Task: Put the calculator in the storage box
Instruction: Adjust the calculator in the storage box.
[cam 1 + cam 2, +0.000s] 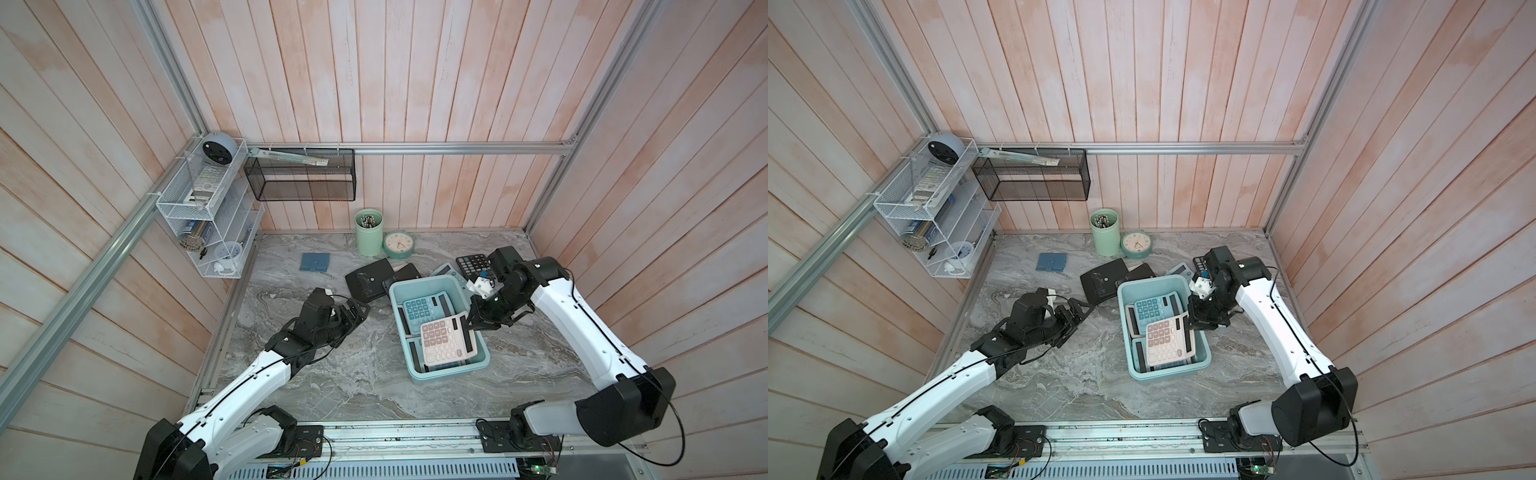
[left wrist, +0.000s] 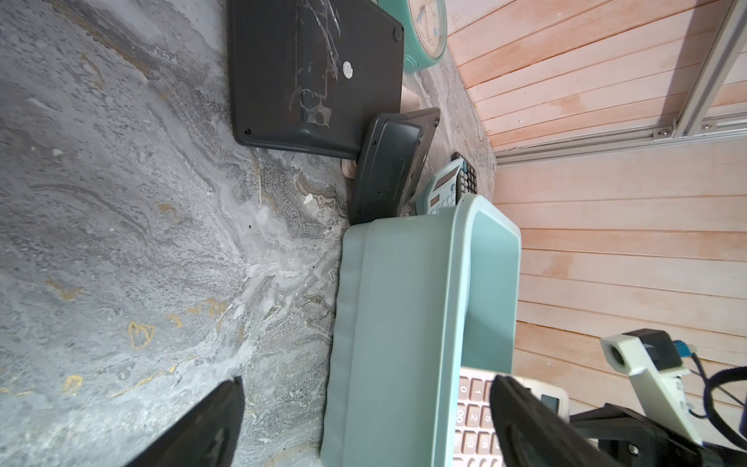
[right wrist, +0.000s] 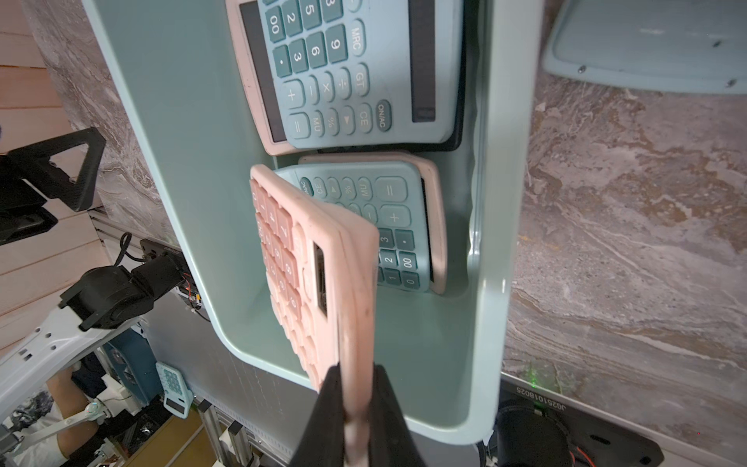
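Calculator [image 1: 446, 344]: pale pink, rose-keyed, tilted

Matt black fingers [image 3: 323, 416] of my right gripper [image 3: 355, 384] hold a smooth, slightly scuffed pink plastic calculator [image 3: 291, 258] above the satin-smooth aqua plastic storage box [image 3: 505, 242] on a veined grey stone-look tabletop [image 1: 353, 374], whitewashed wooden planks [image 1: 415, 83] at twelve o'clock.

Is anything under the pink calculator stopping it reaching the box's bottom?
Yes. A teal calculator already lies in the storage box right under the pink calculator, which the right end effector holds tilted. It would likely land on that one, not the box floor.
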Tool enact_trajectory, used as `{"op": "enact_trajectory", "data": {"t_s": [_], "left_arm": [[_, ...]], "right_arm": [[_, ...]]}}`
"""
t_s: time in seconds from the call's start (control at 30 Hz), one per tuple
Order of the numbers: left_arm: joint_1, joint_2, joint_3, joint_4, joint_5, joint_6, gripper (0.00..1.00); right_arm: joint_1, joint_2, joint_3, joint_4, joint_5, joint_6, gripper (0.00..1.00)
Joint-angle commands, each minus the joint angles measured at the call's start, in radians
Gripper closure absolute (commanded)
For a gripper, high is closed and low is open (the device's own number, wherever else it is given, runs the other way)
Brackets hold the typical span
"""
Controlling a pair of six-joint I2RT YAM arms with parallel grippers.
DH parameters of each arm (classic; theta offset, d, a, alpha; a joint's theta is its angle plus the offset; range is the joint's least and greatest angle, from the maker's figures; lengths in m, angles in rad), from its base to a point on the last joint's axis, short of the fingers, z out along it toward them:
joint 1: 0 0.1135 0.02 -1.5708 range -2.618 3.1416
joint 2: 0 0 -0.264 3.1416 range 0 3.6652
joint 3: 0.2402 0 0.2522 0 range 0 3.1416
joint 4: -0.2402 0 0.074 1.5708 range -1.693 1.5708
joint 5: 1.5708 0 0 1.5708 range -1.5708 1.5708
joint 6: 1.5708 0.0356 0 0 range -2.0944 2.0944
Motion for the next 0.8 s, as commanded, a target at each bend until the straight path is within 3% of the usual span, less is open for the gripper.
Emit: {"op": "enact_trajectory", "data": {"t_s": [0.0, 0.53, 0.77], "left_arm": [[-0.004, -0.009, 0.001, -0.011, -0.006, 0.018, 0.00], [-0.004, -0.009, 0.002, 0.010, 0.004, 0.018, 0.00], [-0.004, -0.006, -0.001, 0.015, 0.007, 0.015, 0.00]], "right_arm": [[-0.011, 0.026, 0.041, -0.090, -0.042, 0.020, 1.00], [-0.014, 0.243, 0.144, -0.216, 0.047, 0.065, 1.00], [0.041, 0.309, 0.163, -0.192, 0.122, 0.093, 1.00]]}}
